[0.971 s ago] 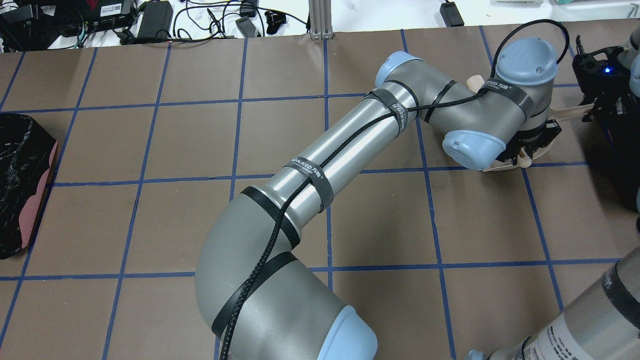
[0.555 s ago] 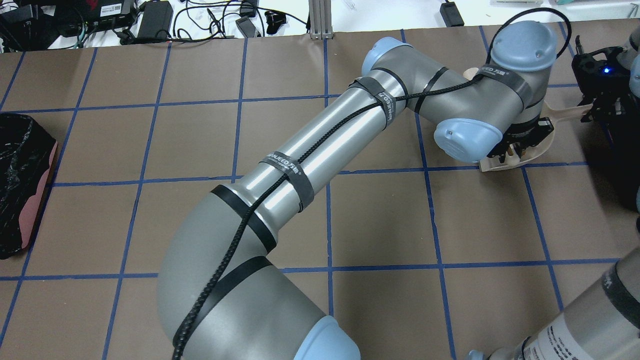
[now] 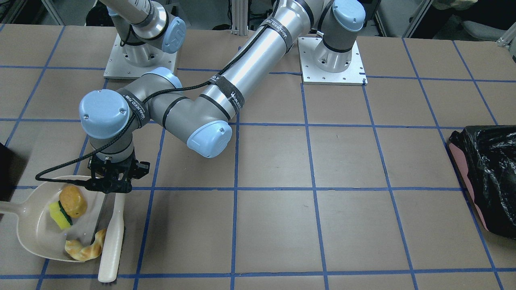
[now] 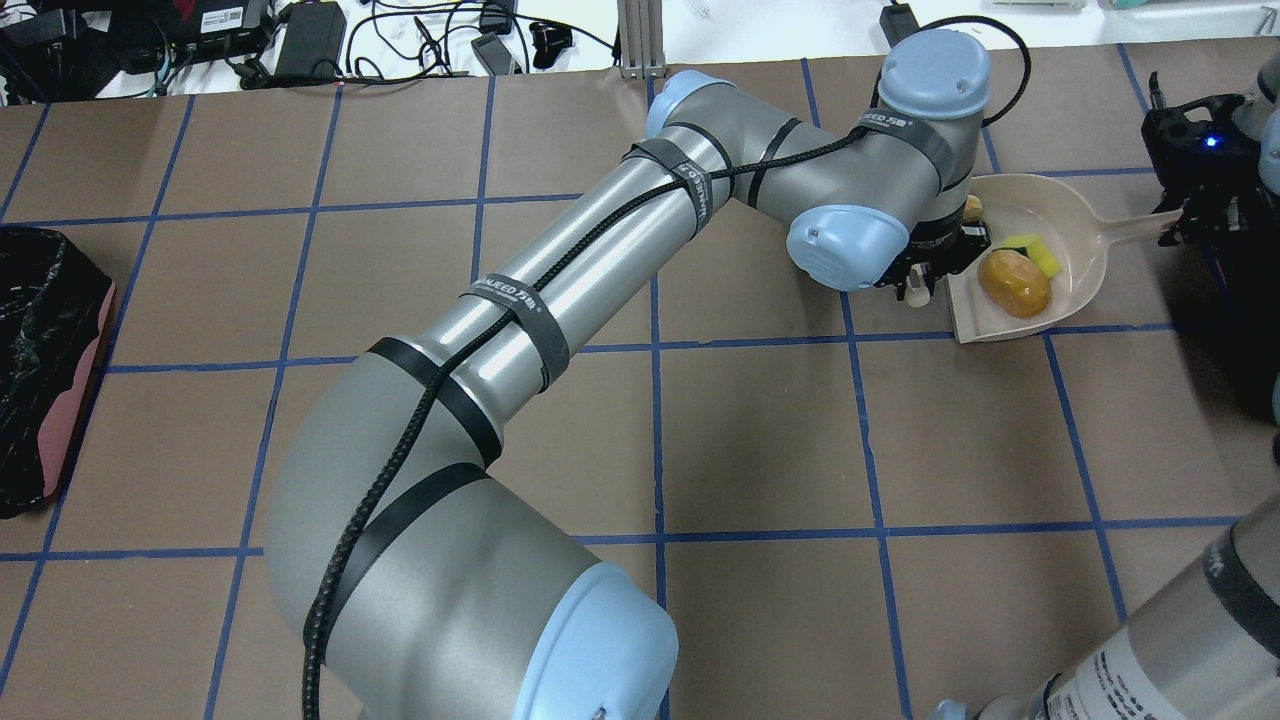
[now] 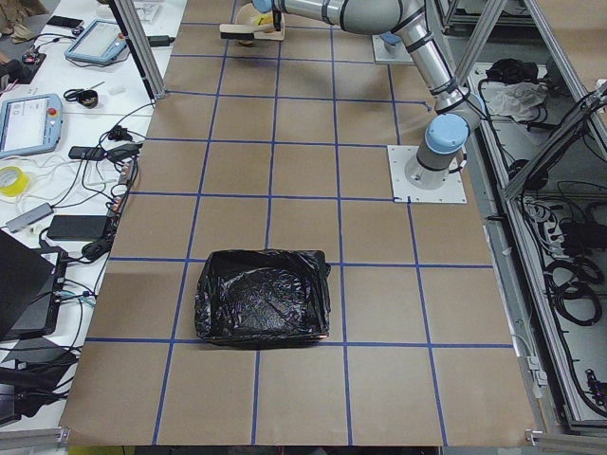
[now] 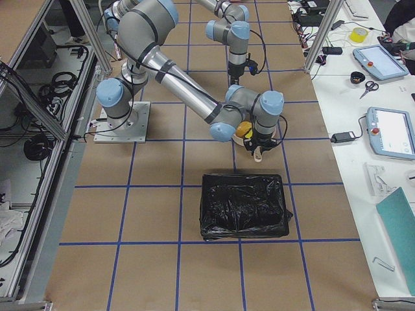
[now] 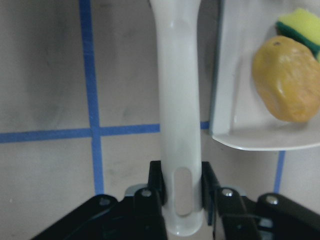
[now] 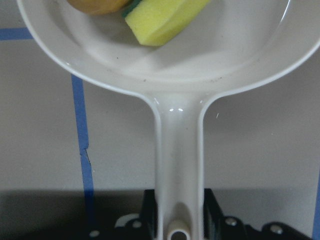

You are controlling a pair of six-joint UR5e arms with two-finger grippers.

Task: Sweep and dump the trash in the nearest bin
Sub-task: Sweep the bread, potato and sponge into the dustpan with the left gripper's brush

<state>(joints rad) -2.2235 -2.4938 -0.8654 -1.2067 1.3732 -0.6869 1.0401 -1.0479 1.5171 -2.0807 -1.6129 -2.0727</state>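
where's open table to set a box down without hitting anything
Open: the table between the brush and the black-bagged bin, on the operators' side of the left arm. Crowded: around the dustpan, where the left pincer holds the brush.

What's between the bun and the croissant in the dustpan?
Nothing: in the front-facing view only bare dustpan floor separates the bun and croissant; the sponge sits beside the bun, off that line.

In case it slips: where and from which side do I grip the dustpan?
Take the dustpan by its straight, narrow handle, coming from the handle's end opposite the open lip, gripper across its width, where the right gripper holds it. Its bowl is wide, curved and holds the bun and sponge.
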